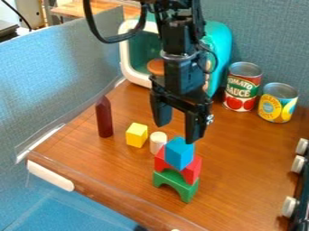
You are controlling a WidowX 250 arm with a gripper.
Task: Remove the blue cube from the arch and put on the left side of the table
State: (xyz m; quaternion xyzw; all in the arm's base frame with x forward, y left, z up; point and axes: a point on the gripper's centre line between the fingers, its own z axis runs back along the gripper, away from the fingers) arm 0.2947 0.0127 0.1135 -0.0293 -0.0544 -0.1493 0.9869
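The blue cube (179,152) hides part of the red block (192,170) beneath it. Above the cube, the arm (183,74) runs off the top edge and covers part of the teal container (220,43); right of the cube, the knobbed black unit (303,187) is cut off at the right edge.

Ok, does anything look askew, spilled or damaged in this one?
Nothing stands out: the blue cube sits on the red block, stacked over the green arch, and the dark red block stands upright.

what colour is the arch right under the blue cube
The arch directly under the cube is red, seen best in the camera view.
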